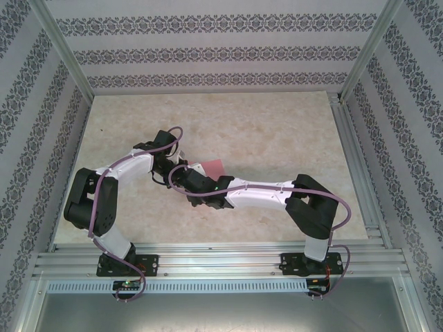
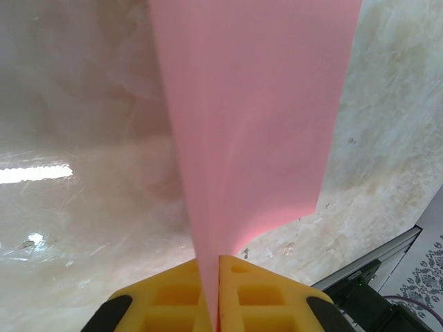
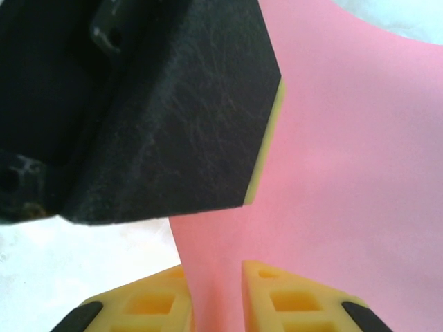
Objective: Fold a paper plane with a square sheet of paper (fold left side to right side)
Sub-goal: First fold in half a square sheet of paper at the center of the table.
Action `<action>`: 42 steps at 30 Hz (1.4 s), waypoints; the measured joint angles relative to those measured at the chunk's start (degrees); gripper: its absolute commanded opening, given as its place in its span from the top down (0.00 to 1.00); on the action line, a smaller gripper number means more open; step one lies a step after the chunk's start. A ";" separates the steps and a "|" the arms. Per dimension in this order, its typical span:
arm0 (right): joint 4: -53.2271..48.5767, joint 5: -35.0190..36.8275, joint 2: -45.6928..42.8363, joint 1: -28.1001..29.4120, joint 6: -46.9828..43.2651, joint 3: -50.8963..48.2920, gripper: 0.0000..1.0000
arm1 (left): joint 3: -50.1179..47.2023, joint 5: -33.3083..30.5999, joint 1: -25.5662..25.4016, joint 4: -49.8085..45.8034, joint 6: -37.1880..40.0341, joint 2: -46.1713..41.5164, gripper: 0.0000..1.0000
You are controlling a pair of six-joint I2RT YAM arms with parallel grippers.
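Pinched tight between the tips of the left claw (image 2: 219, 266), with paper (image 2: 256, 111) fanning out ahead of them, likely for carrying that side rightward; straddled just beside by the right claw (image 3: 216, 273), tips narrowly apart around it, firm grip impossible to tell.

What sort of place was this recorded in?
Probably a lab robot cell rather than a home: an aluminium frame, patterned wall panels boxing it in, and a marble-look tabletop.
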 measured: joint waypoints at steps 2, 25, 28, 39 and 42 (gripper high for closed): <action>-0.17 -0.22 -0.02 -0.02 0.00 0.00 0.92 | 0.28 0.00 0.02 0.00 0.13 0.00 0.92; 20.13 -17.44 -10.01 -11.06 8.26 -23.39 1.00 | -6.01 -1.31 9.16 10.38 0.98 -24.83 0.29; 24.11 -19.52 -11.45 -12.90 10.97 -26.84 1.00 | -13.60 -0.94 9.16 14.27 -1.16 -24.98 0.29; 33.29 -23.82 -12.04 -14.60 16.55 -29.53 1.00 | -29.88 0.35 6.88 33.92 -12.83 -21.07 0.25; 34.21 -23.80 -12.04 -14.60 17.22 -29.70 1.00 | -29.42 0.42 5.99 37.77 -14.03 -17.90 0.27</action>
